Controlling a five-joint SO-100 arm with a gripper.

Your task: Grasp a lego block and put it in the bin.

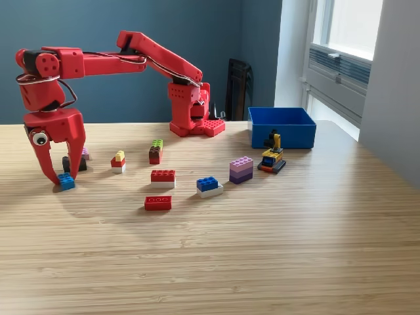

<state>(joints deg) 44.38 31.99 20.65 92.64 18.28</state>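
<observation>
So far, in the exterior view, the gripper (63,172) is down at the surface (262,249) on the view's left, its jaws closed on a small blue block (66,181), seemingly clamped. The bin (282,126) sits well apart on the right, its inside hidden. By my judgement, lifting, carrying and dropping all remain; other blocks lie scattered between.

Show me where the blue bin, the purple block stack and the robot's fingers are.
blue bin (282,134): exterior view, on its front wall.
purple block stack (241,170): exterior view, on its front face.
fingers (48,165): exterior view, on the red left finger.
</observation>
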